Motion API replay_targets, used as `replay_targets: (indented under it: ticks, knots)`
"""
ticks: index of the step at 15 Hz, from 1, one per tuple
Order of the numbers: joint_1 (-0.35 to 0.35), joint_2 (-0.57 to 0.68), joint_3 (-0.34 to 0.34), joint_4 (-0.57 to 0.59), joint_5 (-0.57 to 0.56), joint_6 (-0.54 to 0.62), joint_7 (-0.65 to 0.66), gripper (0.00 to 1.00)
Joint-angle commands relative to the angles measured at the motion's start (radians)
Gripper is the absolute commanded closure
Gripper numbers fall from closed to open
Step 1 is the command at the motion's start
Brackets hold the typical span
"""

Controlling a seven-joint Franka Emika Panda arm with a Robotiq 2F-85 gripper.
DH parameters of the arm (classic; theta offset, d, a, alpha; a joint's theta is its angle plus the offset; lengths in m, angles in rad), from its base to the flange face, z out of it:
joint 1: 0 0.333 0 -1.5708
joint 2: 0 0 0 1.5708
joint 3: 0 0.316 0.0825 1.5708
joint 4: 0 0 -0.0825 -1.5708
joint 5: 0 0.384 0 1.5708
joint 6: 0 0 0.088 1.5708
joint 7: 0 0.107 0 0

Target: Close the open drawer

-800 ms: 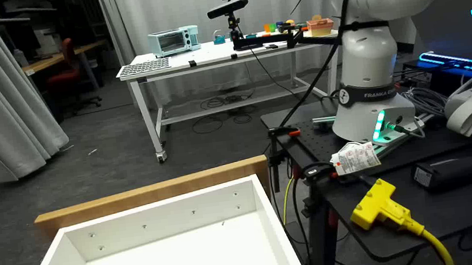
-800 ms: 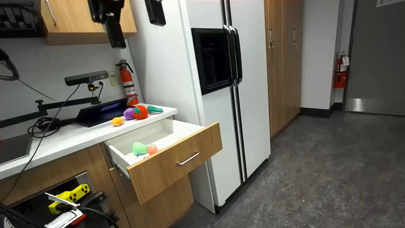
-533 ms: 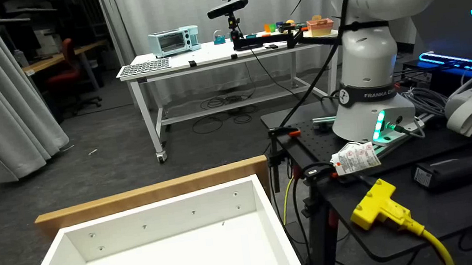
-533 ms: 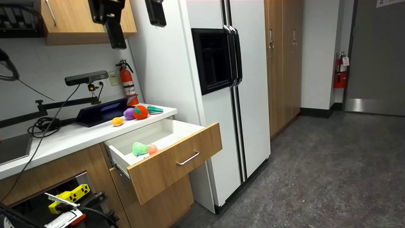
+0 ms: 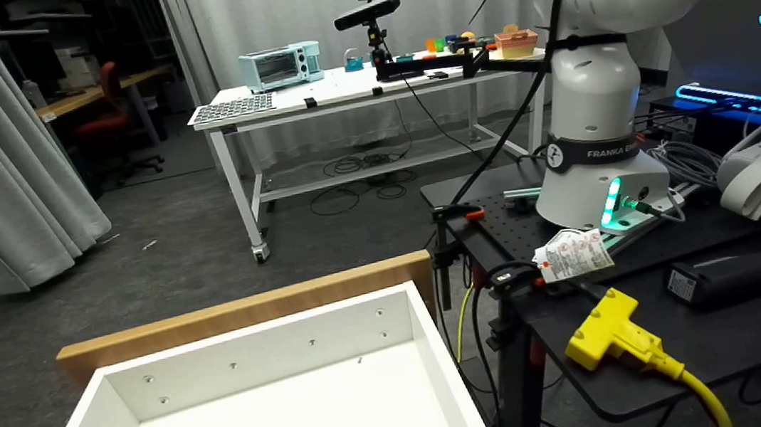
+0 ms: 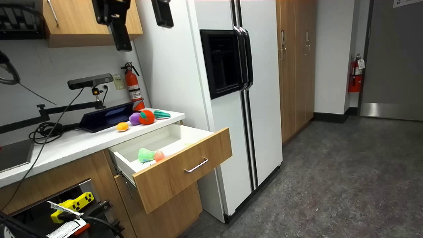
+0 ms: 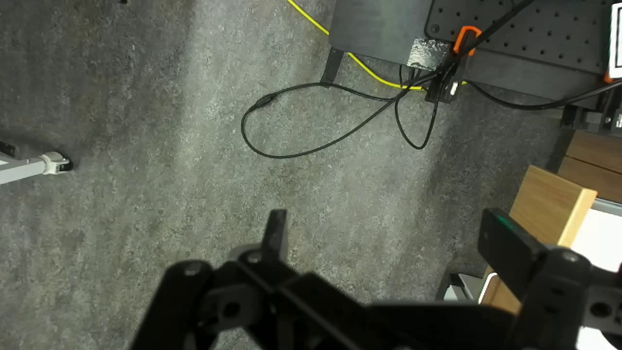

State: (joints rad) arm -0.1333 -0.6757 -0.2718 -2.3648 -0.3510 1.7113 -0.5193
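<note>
Hanging higher than the wood-fronted drawer (image 6: pixel 172 181) and well apart from it, my Robotiq gripper (image 6: pixel 144 37) has its two fingers (image 6: pixel 120 36) spread wide — in the wrist view, grey floor (image 7: pixel 369 194) shows between them. The drawer stands far out from under the white countertop (image 6: pixel 79 142), next to the side-by-side refrigerator (image 6: pixel 228 122), its metal bar handle (image 6: pixel 198 166) facing the room. Inside it I see a green pear-shaped toy (image 6: pixel 145 155) just beside a small peach-coloured toy (image 6: pixel 159 155). Whether those two touch, I cannot tell. On the countertop sit a toy tomato (image 6: pixel 147 117), a purple toy (image 6: pixel 134 119), a yellow-orange toy fruit (image 6: pixel 122 126) and a green striped toy (image 6: pixel 162 114) — all near the dark blue tray (image 6: pixel 105 117), with a red fire extinguisher (image 6: pixel 133 86) rising behind it.
</note>
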Motion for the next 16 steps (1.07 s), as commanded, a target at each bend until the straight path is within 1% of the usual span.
replay_targets:
  ticks: [1, 5, 7, 9, 11, 16]
  knots:
    - [0.011, -0.001, -0.007, 0.003, -0.005, -0.005, 0.005, 0.0]
    - [0.011, -0.001, -0.007, 0.003, -0.005, -0.005, 0.005, 0.0]
    - [0.019, 0.01, -0.016, 0.002, 0.021, 0.0, 0.006, 0.0]
    - [0.017, 0.032, -0.01, -0.006, 0.036, 0.013, 0.038, 0.0]
    - [0.026, 0.048, -0.007, -0.022, 0.062, 0.036, 0.058, 0.0]
    - [0.052, 0.078, 0.009, -0.067, 0.146, 0.15, 0.08, 0.0]
